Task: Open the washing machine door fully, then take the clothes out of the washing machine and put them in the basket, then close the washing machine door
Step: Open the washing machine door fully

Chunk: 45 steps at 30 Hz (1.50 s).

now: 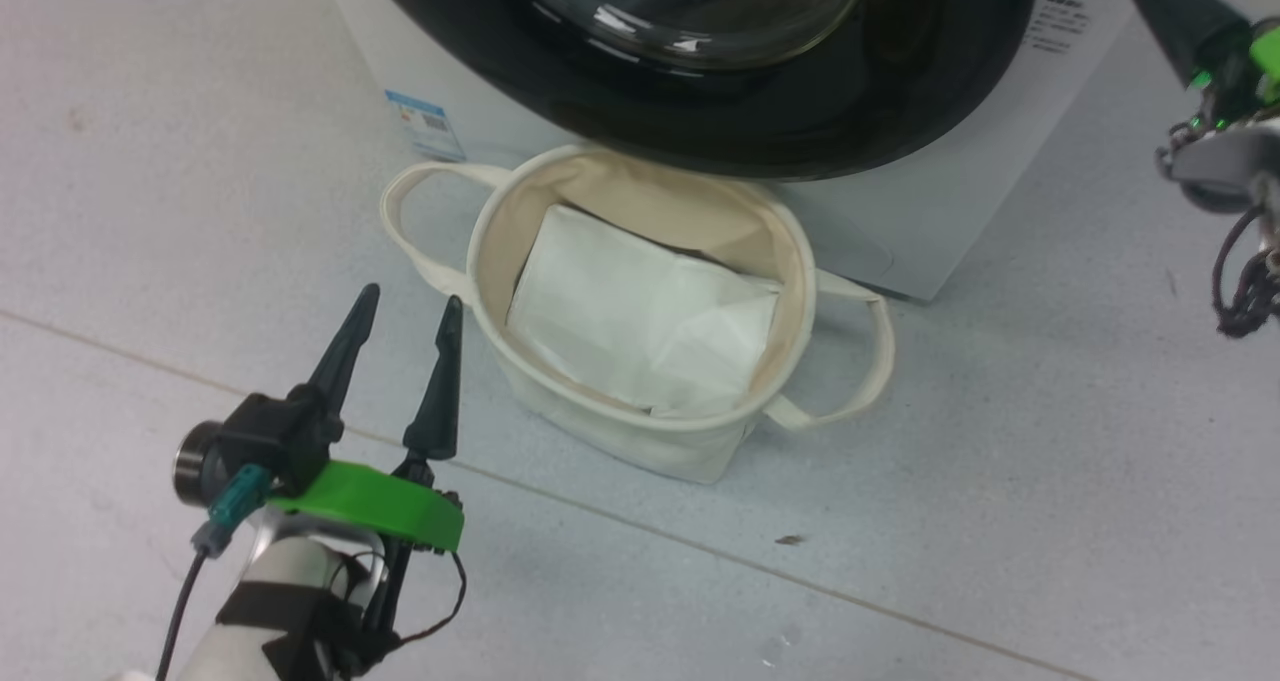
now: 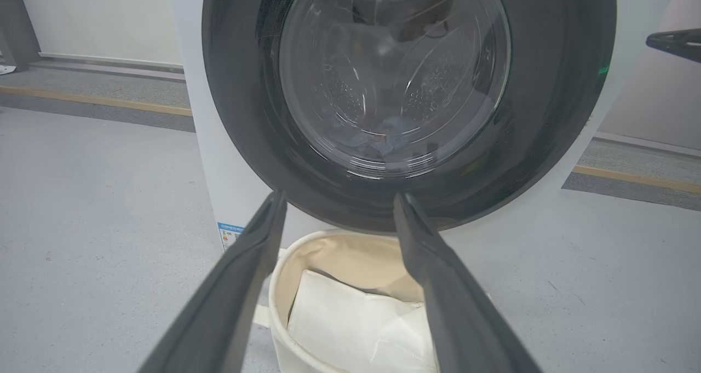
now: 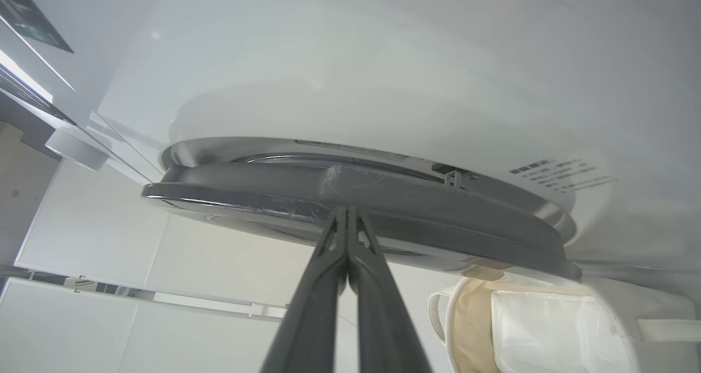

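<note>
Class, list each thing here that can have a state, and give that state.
washing machine door, barely ajar, not fully open.
clothes, inside the washing machine, behind the glass.
basket, upright, holding a folded white sheet.
left claw, open, empty.
right claw, shut, tips at the door's rim.

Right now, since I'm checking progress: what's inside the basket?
A folded white sheet lies inside the basket, against its bare canvas wall. The sheet covers the basket's floor and whatever may lie beneath it.
</note>
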Available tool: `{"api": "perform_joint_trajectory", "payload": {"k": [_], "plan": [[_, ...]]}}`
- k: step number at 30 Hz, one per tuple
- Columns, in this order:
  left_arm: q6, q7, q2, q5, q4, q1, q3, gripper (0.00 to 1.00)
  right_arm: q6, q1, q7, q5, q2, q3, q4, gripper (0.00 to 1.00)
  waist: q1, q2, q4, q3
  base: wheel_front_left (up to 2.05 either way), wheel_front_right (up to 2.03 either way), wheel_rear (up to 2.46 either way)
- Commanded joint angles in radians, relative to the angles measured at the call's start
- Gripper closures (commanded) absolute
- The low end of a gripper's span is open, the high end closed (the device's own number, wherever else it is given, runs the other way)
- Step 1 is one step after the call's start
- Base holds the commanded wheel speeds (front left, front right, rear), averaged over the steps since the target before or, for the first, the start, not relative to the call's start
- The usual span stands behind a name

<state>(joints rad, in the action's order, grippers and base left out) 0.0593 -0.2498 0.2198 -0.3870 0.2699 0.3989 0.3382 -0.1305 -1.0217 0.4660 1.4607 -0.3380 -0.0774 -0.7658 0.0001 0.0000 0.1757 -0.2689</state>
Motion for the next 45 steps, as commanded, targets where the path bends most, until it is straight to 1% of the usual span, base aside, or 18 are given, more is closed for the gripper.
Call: {"api": "perform_joint_trajectory", "payload": {"k": [1,11,17,23,30,33,37,45], "plan": [[-0.007,-0.012,0.014,0.014,-0.024,0.04,-0.04,0.0,0.0,-0.05,0.009,-0.002,-0.016,-0.005,0.023,1.0,0.0,0.0,0.013,-0.015,0.0,0.0,0.0],[-0.038,-0.012,-0.045,0.052,-0.018,0.07,-0.062,0.0,0.0,-0.2,0.024,-0.014,-0.032,-0.015,-0.089,1.0,0.0,0.0,0.051,-0.092,0.0,0.0,0.0],[-0.061,-0.012,-0.08,0.073,0.002,0.078,-0.082,0.0,0.0,-0.232,0.012,-0.034,-0.012,-0.041,-0.126,1.0,0.0,0.0,0.06,-0.104,0.0,0.0,0.0],[-0.083,-0.012,-0.1,0.096,0.019,0.071,-0.104,0.0,0.0,-0.196,0.036,-0.026,0.009,-0.066,-0.119,1.0,0.0,0.0,0.061,-0.073,0.0,0.0,0.0],[-0.098,-0.012,-0.099,0.121,0.036,0.037,-0.137,0.0,0.0,-0.092,0.156,0.026,0.046,-0.103,-0.04,1.0,0.0,0.0,0.044,-0.011,0.0,0.0,0.0],[-0.103,-0.012,-0.093,0.128,0.04,0.017,-0.151,0.0,0.0,-0.062,0.141,0.02,0.053,-0.112,-0.03,1.0,0.0,0.0,0.032,0.012,0.0,0.0,0.0],[-0.11,-0.012,-0.097,0.135,0.043,0.007,-0.155,0.0,0.0,-0.051,0.117,0.017,0.058,-0.115,-0.04,1.0,0.0,0.0,0.035,0.019,0.0,0.0,0.0],[-0.118,-0.012,-0.105,0.146,0.052,-0.004,-0.166,0.0,0.0,0.011,0.169,0.046,0.09,-0.143,0.018,1.0,0.0,0.0,0.043,0.05,0.0,0.0,0.0]]}}
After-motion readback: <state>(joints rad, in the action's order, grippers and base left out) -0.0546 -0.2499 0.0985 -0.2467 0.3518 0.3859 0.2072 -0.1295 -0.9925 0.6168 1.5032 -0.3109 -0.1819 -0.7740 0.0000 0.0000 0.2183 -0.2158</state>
